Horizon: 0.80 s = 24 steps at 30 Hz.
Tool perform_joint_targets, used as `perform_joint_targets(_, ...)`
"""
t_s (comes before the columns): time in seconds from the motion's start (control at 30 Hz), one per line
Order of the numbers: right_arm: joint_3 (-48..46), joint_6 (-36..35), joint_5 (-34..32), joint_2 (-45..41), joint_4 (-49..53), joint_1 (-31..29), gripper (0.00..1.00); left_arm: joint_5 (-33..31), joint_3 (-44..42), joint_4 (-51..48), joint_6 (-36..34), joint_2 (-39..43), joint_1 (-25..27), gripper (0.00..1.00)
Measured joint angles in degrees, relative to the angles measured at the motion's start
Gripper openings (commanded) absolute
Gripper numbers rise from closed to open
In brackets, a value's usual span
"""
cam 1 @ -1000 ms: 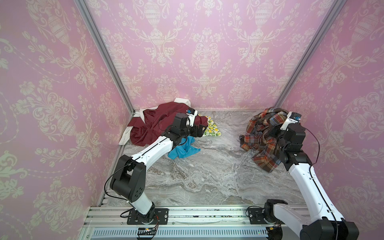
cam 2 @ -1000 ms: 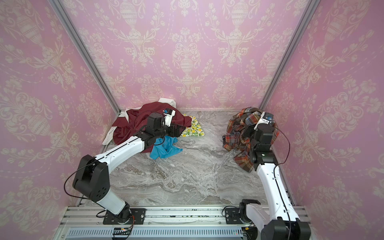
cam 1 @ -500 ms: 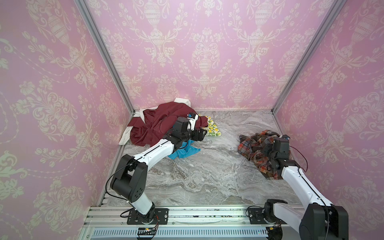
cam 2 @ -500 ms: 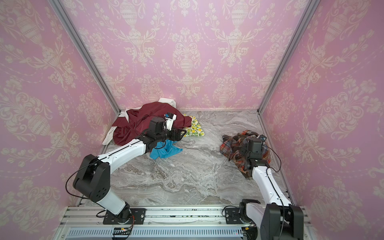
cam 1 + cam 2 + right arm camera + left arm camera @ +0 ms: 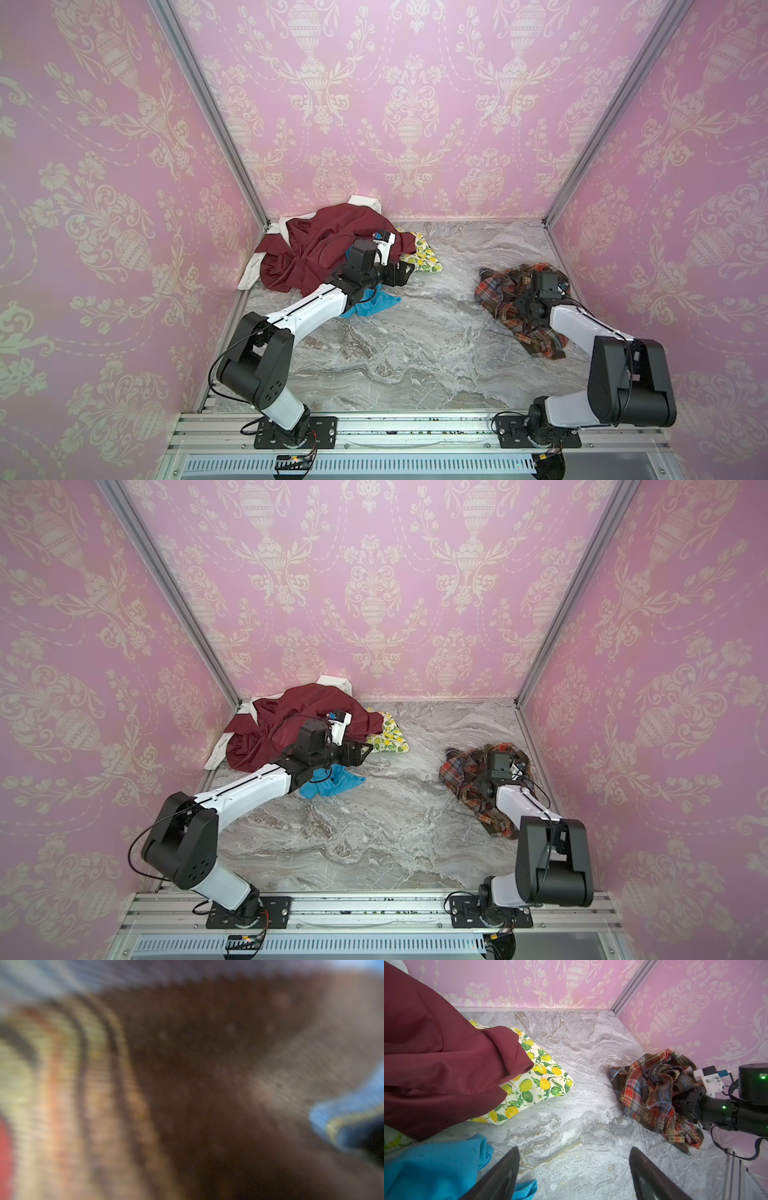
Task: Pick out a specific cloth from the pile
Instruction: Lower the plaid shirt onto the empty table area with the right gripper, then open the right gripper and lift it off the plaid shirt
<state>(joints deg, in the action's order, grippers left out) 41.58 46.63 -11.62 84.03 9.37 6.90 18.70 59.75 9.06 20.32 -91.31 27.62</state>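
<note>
The grey marbled tabletop (image 5: 415, 353) carries the pile (image 5: 307, 257) of mixed cloths at centre-left, and the crumpled plaid cloth (image 5: 496, 286) at right, well apart.

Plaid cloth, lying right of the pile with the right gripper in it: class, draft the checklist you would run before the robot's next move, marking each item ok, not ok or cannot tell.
1. The plaid cloth lies apart from the pile, with bare table between them: ok.
2. The right gripper is shut inside the plaid folds: ok.
3. How much fabric it pinches: cannot tell, because the folds hide its fingertips.
4. The left gripper is open and empty over bare table: ok.
5. The right wrist view is usable: not ok, because blurred fabric fills it.
</note>
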Motion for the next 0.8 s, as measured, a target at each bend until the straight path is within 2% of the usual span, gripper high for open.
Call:
perform_joint_targets(0.4, 15.3, 9.7, -0.3, 15.6, -2.3, 2.5, 0.12, 0.0, -0.5, 0.7, 0.2, 0.7, 0.4, 0.85)
perform_joint_targets(0.63, 29.9, 12.3, 0.3, 26.4, -2.5, 2.5, 0.26, -1.1, -0.4, 0.0, -0.1, 0.7, 0.4, 0.85)
perform_joint_targets(0.8, 35.3, 12.8, 1.0, 29.6, -2.8, 2.5, 0.36, -1.5, 0.0, -0.9, -0.4, 0.7, 0.4, 0.85)
